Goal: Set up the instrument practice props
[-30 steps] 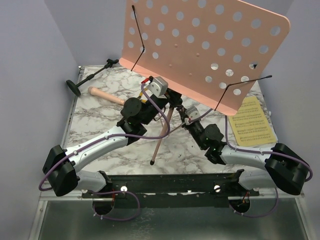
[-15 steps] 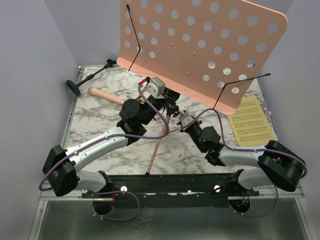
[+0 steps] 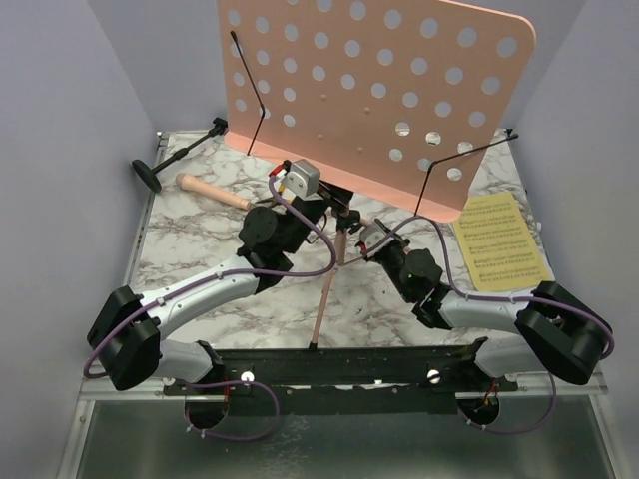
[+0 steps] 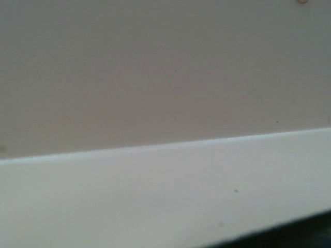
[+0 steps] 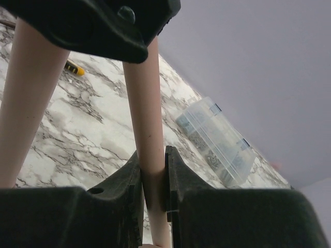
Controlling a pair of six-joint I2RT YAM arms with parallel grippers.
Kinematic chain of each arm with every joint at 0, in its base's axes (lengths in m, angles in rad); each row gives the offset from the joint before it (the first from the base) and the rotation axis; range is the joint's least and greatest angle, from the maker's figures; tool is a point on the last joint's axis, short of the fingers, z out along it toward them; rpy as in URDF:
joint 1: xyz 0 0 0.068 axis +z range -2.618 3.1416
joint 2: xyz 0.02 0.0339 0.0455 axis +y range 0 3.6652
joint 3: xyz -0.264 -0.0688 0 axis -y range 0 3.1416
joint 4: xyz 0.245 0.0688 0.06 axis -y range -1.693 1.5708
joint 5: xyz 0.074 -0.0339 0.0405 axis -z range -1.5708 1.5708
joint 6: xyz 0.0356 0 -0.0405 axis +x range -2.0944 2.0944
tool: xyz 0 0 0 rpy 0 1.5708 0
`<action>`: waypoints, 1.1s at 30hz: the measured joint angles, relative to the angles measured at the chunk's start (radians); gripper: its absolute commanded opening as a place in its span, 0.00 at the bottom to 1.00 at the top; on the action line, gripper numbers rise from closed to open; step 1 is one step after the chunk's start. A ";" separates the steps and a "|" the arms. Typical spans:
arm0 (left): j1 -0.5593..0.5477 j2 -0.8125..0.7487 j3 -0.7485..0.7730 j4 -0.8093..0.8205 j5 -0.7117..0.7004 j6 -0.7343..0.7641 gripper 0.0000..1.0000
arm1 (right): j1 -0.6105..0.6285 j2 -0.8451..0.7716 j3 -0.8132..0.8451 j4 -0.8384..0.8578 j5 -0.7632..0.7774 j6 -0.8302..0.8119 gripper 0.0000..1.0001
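Note:
The pink perforated music stand (image 3: 379,90) leans tilted over the back of the marble table (image 3: 200,259), one leg (image 3: 327,289) reaching down towards the near edge. My left gripper (image 3: 337,203) sits at the stand's black hub under the desk, shut on it. Its own view shows only a blurred pale surface and no fingers. My right gripper (image 3: 361,238) (image 5: 153,175) is shut on a pink leg (image 5: 147,119). A yellow music sheet (image 3: 502,242) lies at the right. The black mic stand (image 3: 185,148) and the pink-beige microphone (image 3: 213,192) lie at the back left.
In the right wrist view a clear plastic compartment box (image 5: 217,139) lies on the marble by the wall, and the yellow-handled pliers (image 5: 75,68) peek out behind the hub. Grey walls close in on both sides. A black rail (image 3: 339,364) runs along the near edge.
The stand's desk has swung left and stands more upright. The long leg's tip shifted slightly. My left gripper moved a little left with the stand, my right one slightly right, and both kept their hold.

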State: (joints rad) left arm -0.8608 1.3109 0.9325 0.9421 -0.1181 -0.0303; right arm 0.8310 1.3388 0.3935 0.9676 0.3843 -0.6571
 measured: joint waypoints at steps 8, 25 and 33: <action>0.055 0.058 0.001 0.094 0.126 -0.088 0.00 | -0.055 0.045 -0.021 0.108 -0.014 -0.005 0.01; 0.172 0.105 0.030 0.133 0.348 -0.242 0.00 | -0.100 0.133 0.008 0.184 -0.088 -0.005 0.00; 0.201 0.119 0.033 0.152 0.425 -0.322 0.05 | -0.114 0.114 0.008 0.143 -0.137 0.019 0.00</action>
State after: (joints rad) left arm -0.6601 1.4300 0.9657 1.0939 0.3073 -0.3523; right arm 0.7170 1.4528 0.4015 1.1110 0.2478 -0.6384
